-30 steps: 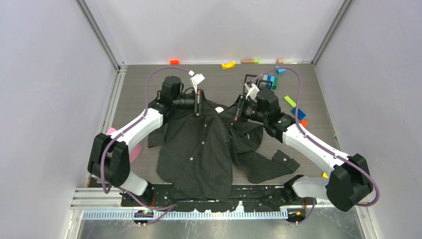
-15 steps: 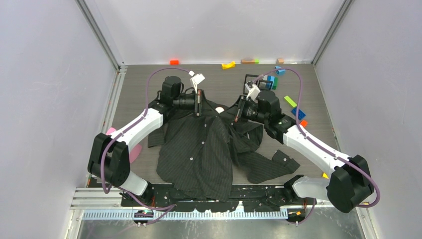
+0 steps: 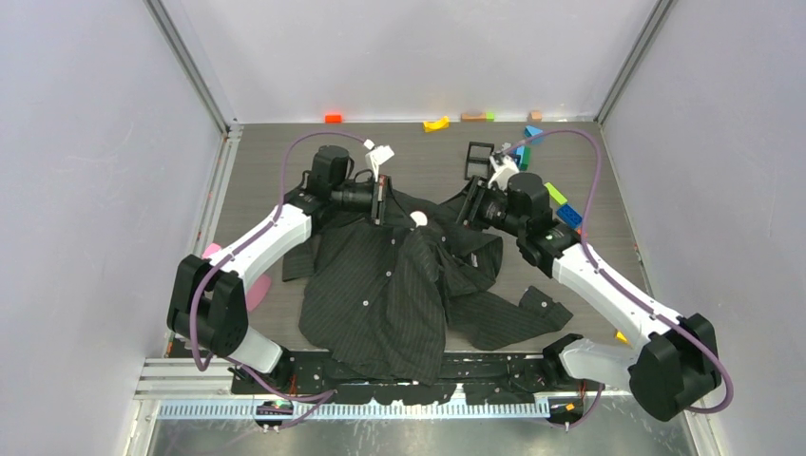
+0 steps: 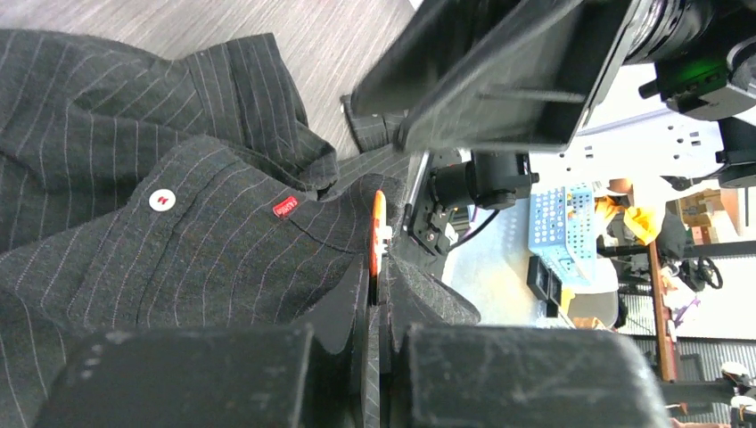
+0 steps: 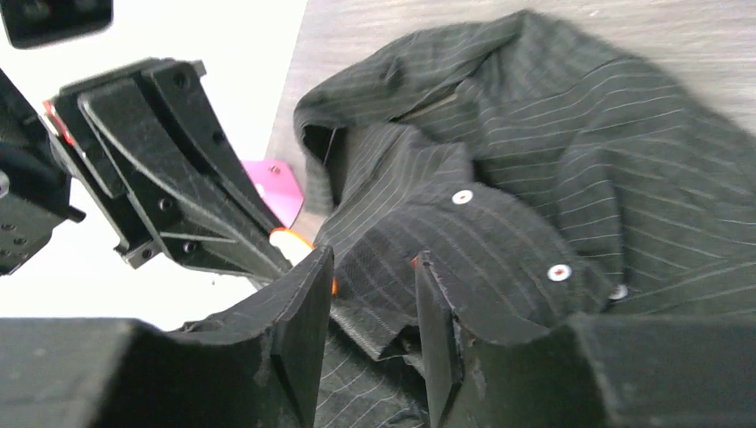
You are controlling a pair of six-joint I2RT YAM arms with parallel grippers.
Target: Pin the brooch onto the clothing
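Loose toy blocks [image 3: 436, 123] lie along the surface's [image 3: 266, 171] far edge, beyond the shirt [image 3: 380, 294]. More blocks cluster with a black frame [image 3: 480, 158] off the shirt's far right shoulder. A pink piece [image 3: 259, 287] peeks out by its left sleeve, partly under the left arm [image 3: 257, 242]. The shirt sprawls crumpled mid-surface, hem toward the near edge. At its collar the left gripper [image 4: 376, 272] is pressed together, pinching the orange-and-white brooch [image 4: 378, 230] edge-on, just beyond the shirt's red tag [image 4: 285, 207]. The right gripper [image 5: 370, 267] stands spread part way over a raised shirt fold, close to the brooch. Bare surface lies left of and beyond the shirt; walls [image 3: 86, 190] close in both sides.
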